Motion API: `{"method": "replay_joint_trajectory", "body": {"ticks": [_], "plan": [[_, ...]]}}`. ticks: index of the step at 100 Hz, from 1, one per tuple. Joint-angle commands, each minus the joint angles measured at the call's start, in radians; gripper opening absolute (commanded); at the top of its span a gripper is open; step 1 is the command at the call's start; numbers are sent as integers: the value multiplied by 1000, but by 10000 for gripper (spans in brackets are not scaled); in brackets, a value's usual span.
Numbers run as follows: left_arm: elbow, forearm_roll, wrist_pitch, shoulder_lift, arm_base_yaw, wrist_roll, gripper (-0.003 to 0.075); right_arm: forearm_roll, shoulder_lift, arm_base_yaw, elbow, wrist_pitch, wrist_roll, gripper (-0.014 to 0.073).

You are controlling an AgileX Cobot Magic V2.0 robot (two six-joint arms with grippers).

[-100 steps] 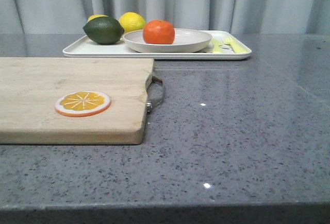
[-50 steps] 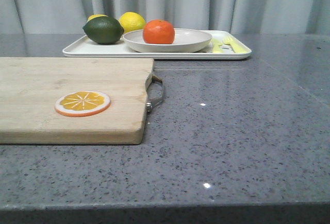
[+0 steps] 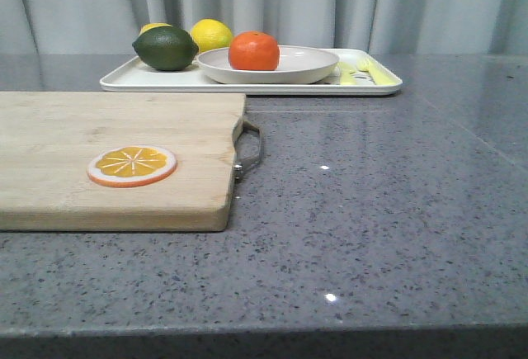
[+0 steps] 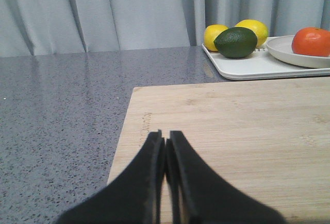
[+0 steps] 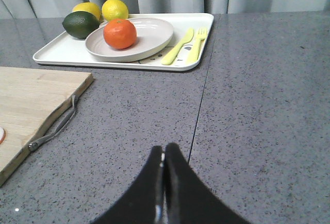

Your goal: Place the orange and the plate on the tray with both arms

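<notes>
On tray (image 3: 124,81), orange (image 3: 254,51), plate (image 3: 305,66), unmoved

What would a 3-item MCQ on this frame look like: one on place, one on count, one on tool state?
1. Where is the orange?
A. on the cutting board
B. on the plate
C. on the bare table

2. How many yellow lemons are on the tray?
A. one
B. two
C. four

3. How do both tools stand?
A. shut, empty
B. wide open
C. holding fruit

Key:
1 B, the orange sits on the plate, which rests on the tray.
2 B, two lemons lie behind the lime.
3 A, the left tool and right tool have fingers pressed together, nothing between.
</notes>
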Motion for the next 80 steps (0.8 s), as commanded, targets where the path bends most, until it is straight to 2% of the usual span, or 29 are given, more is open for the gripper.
{"method": "replay_joint_trajectory", "body": {"ticks": [1,51,63,80], "plan": [[23,1,-82,-31,-1,-4,-19,-5,9,0,-23,-79,-10,-67],[23,1,-82,-31,-1,-4,-19,-5,9,0,-4,-102,-10,-67],[23,1,-82,-31,-1,-4,-19,-6,9,-1,51,-222,-10,-67],[23,1,-82,-31,-1,-4,-19,-98,9,-2,154,-425,3,-67]]}}
